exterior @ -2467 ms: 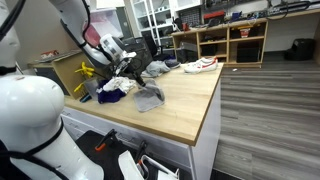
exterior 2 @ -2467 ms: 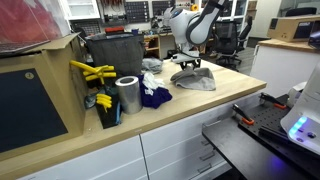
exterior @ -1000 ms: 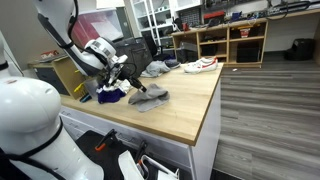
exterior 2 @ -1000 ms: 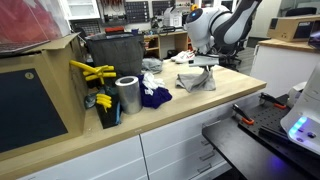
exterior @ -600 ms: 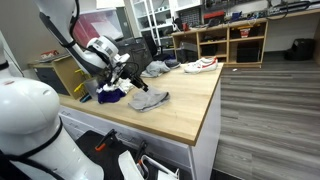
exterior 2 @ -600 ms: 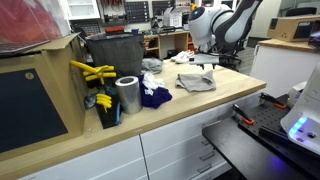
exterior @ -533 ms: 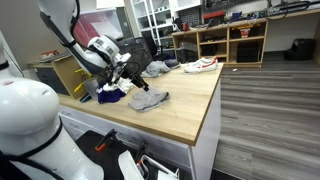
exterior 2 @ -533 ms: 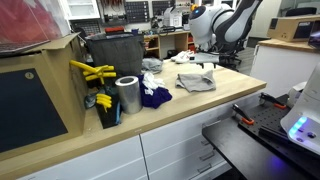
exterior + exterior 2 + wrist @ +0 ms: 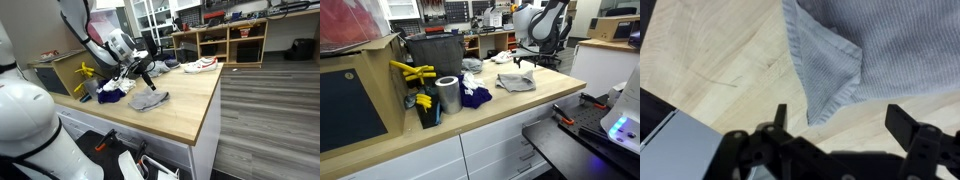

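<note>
**A:** How is the arm posed?

**B:** In an exterior view the arm [image 9: 118, 45] bends in over the desk [image 9: 188, 115] with its wrist turned down. The claw [image 9: 147, 73] hangs above the grey cloth [image 9: 150, 99], clear of it.

**A:** Is the claw gripping anything?

**B:** No. The wrist view shows the claw [image 9: 840, 118] spread wide, its two fingers [image 9: 779, 116] well apart, with nothing between them but cloth and wood lying below.

**A:** What does each view add?

**B:** The wrist view shows how the grey cloth [image 9: 890, 50] lies. It is flat on the desk [image 9: 710, 60], with a folded corner pointing into the gap between the fingers. An exterior view shows the neighbours instead: a blue cloth [image 9: 475, 96] near the grey cloth [image 9: 517, 82], a metal canister [image 9: 447, 95] just beyond it, and yellow tools [image 9: 412, 72] at the back. From another side, an exterior view shows a white shoe [image 9: 200, 65] at the far end of the desk.

**A:** So where is the cloth relative to the claw?

**B:** Directly beneath it and spreading away to one side, untouched.
</note>
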Action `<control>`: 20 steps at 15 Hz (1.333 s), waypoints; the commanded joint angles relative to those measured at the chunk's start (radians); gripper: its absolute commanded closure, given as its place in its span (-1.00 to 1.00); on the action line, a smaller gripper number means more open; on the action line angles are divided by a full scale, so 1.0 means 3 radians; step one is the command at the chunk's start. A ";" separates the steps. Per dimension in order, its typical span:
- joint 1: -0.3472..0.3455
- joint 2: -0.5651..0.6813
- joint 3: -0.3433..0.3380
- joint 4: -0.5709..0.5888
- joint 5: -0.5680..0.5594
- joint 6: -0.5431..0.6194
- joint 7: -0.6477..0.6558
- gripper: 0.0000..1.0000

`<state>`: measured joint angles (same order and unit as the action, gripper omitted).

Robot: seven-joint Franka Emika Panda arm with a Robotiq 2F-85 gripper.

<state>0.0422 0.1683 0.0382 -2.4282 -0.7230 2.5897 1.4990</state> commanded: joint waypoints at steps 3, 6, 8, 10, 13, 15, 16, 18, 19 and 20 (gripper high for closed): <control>-0.0113 0.0397 0.0141 0.0314 0.1253 -0.0258 -0.1503 -1.00; -0.0016 0.0508 0.0030 0.0471 0.1634 -0.0536 -0.1983 -1.00; 0.0069 0.0560 -0.0091 0.0567 0.1616 -0.0669 -0.2027 -1.00; 0.0146 0.0604 -0.0206 0.0638 0.1517 -0.0724 -0.1976 -1.00; 0.0265 0.0665 -0.0360 0.0684 0.1324 -0.0716 -0.1896 -1.00; 0.0303 0.0686 -0.0405 0.0685 0.1270 -0.0759 -0.1943 -1.00; 0.0306 0.0686 -0.0403 0.0685 0.1284 -0.0816 -0.1994 -1.00; 0.0280 0.0679 -0.0351 0.0690 0.1391 -0.1034 -0.2170 -1.00; 0.0265 0.0672 -0.0321 0.0711 0.1450 -0.1195 -0.2292 -1.00; 0.0260 0.0670 -0.0304 0.0734 0.1483 -0.1342 -0.2385 -1.00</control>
<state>0.1189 0.3730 -0.0642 -2.2400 -0.3202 2.3081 0.8738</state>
